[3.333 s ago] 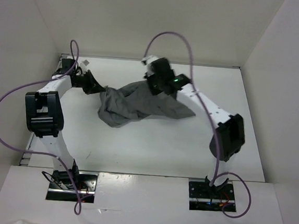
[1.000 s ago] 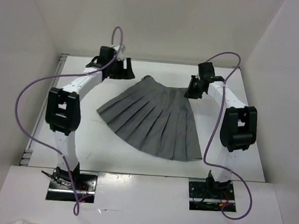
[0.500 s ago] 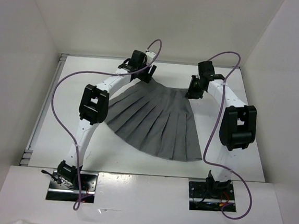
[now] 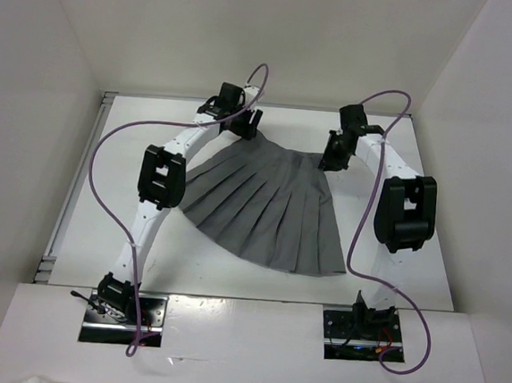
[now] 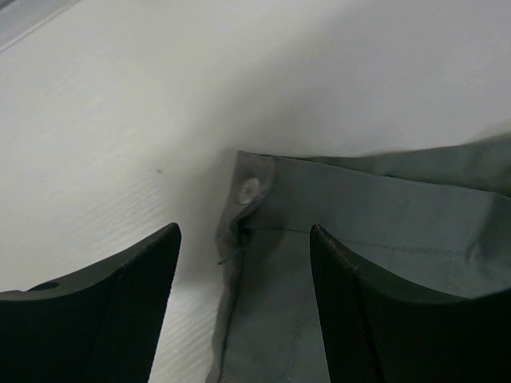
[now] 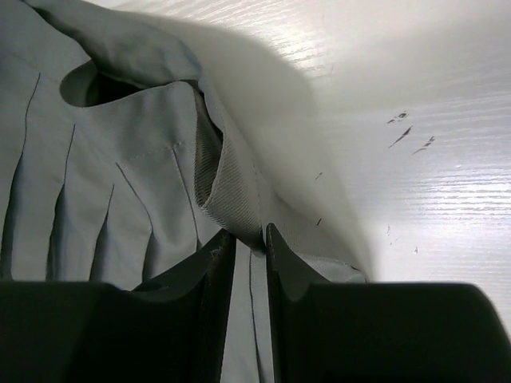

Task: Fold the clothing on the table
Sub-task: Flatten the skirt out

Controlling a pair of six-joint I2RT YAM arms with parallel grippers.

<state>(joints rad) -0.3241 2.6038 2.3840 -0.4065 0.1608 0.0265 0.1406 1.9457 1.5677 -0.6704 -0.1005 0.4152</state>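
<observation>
One skirt (image 4: 264,201): mid-grey, pleated, fan-shaped; spread flat over the middle of the table (image 4: 231,274), its pleats running from the table's far side toward its near side.
Waistband (image 4: 285,149): the narrow end, toward the table's far edge; its right end is raised off the table in a small fold (best seen from the right wrist).
Hem (image 4: 268,260): the wide curved end, toward the table's near edge, lying flat and stopping short of that edge.
Button (image 5: 249,190): pale, round, on the waistband's left corner, which rests on the table.
Left gripper (image 5: 243,231): at the table's far side, left of its middle; fingers spread wide, one over bare table and one over cloth, the buttoned corner below the gap; holding nothing (whether the tips touch the table I cannot tell).
Right gripper (image 6: 250,233): at the table's far side, right of its middle; fingers drawn nearly together, nipping the raised fold of waistband between them.
Specks (image 6: 411,132): a few, dark, on the bare table just beside the nipped fold.
Walls (image 4: 251,39): white, standing round the table's far, left and right sides.
</observation>
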